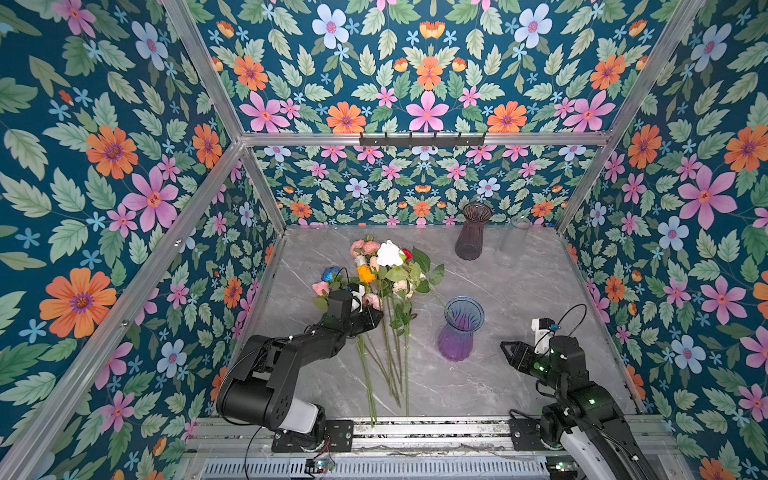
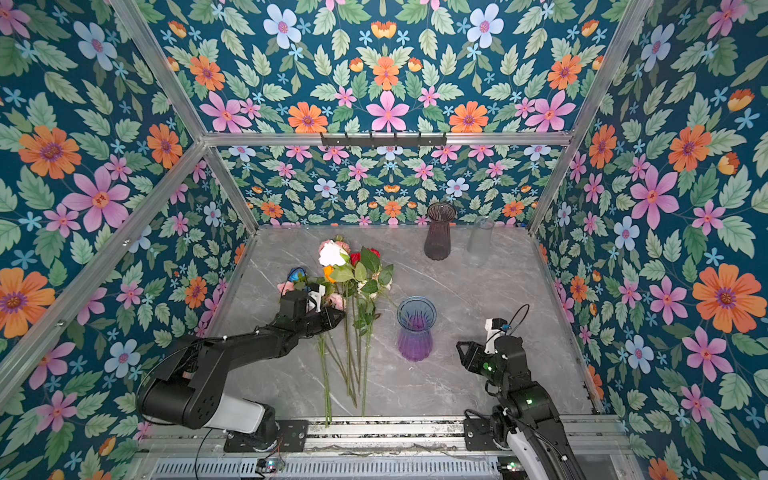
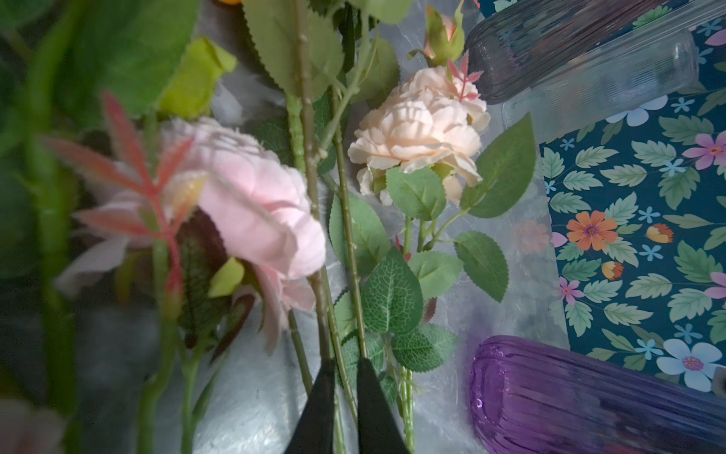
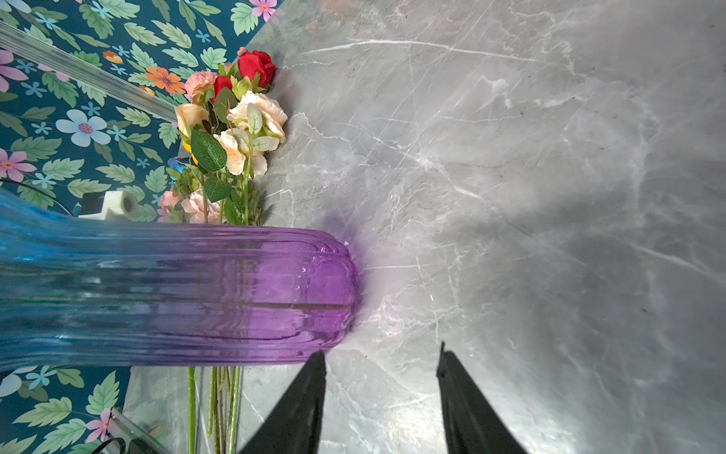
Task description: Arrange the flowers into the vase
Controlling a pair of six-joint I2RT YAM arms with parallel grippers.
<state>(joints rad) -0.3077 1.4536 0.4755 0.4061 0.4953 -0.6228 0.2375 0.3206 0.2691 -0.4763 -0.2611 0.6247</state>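
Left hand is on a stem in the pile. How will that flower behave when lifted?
Probably floppy: the stem in the left hand looks long and thin, so the head may droop. Likely light, with cloth-like petals. It lies crossed among the other flowers, so neighbours might drag along.

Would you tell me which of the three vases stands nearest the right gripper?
The blue-and-purple vase, mid-table beside the right gripper; the dark vase and the clear vase stand by the back wall.
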